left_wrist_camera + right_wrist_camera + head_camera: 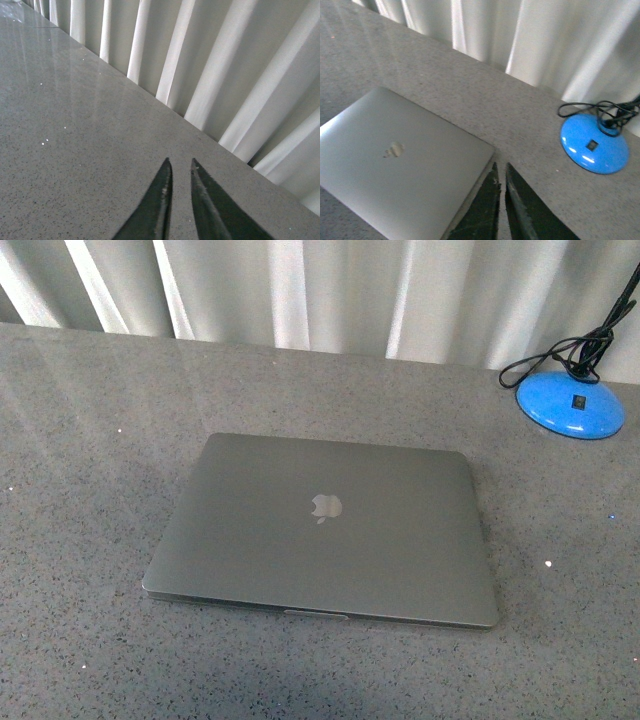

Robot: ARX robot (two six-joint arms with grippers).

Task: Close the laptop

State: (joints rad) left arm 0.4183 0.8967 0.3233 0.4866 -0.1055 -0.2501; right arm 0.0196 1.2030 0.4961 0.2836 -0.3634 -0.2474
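On the table [90,640], laptop [325,530] lies shut, edges free

Table [80,440]: under the lot, running back toward 12 o'clock.
Laptop [320,530]: flat on table, dead centre, lid down, front edge at 6 o'clock.
Domed base [570,405]: on table, 2 o'clock from laptop, well apart.
Cable [575,345]: looped atop domed base, off toward 1 o'clock.
Curtain [320,290]: behind table's far edge, right across 12 o'clock.

This is looking like an office workspace. A laptop [320,530] is lying on a grey speckled desk [90,440], white curtains [330,290] are hanging behind, and a blue corded base [570,405] is sitting nearby.
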